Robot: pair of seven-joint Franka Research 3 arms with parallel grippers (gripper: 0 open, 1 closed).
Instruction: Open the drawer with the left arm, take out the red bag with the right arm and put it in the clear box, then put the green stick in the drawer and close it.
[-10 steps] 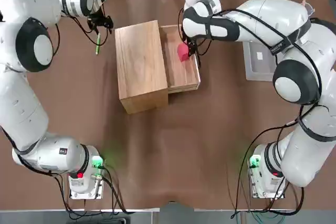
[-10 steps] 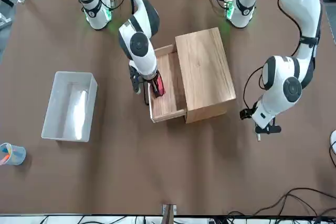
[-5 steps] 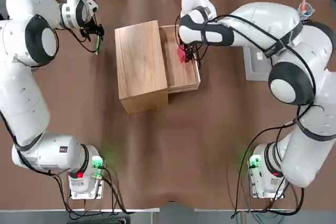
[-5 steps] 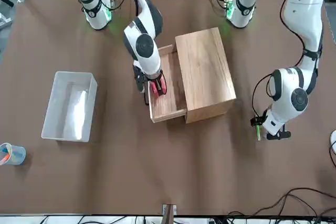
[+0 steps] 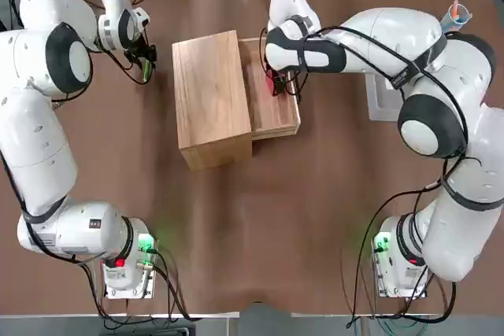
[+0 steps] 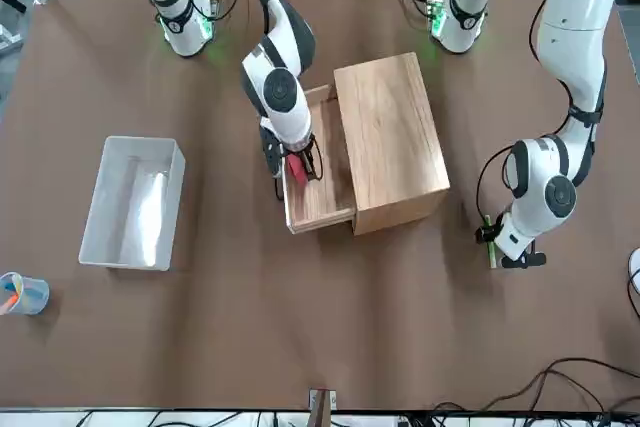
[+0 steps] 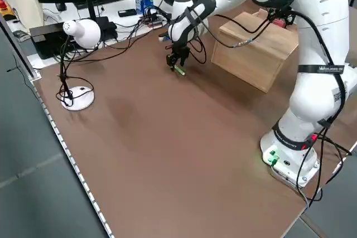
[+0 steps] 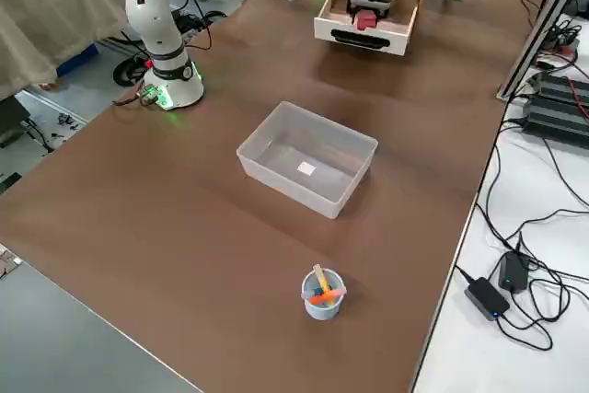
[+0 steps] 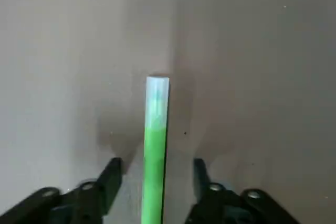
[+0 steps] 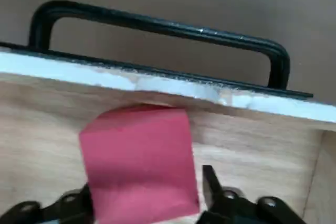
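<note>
Top view: the drawer is shown pulled out of the wooden box toward the robot's right, and the red bag lies in it against the handle-side wall. The right gripper is lowered over the bag; in the right wrist view the red bag is seen between the two fingers, which are partly open and flank it, and a firm grip cannot be confirmed. The clear box stands well apart on the robot's right, so the right arm is judged the nearer for the carry.

On the far side of the wooden box the left gripper is lowered over the green stick, which lies flat on the table. In the left wrist view the green stick runs straight out between the half-open fingers, its long axis crossing the line on which they close; contact is not seen. Both pickups are judged to be at the closing stage.
</note>
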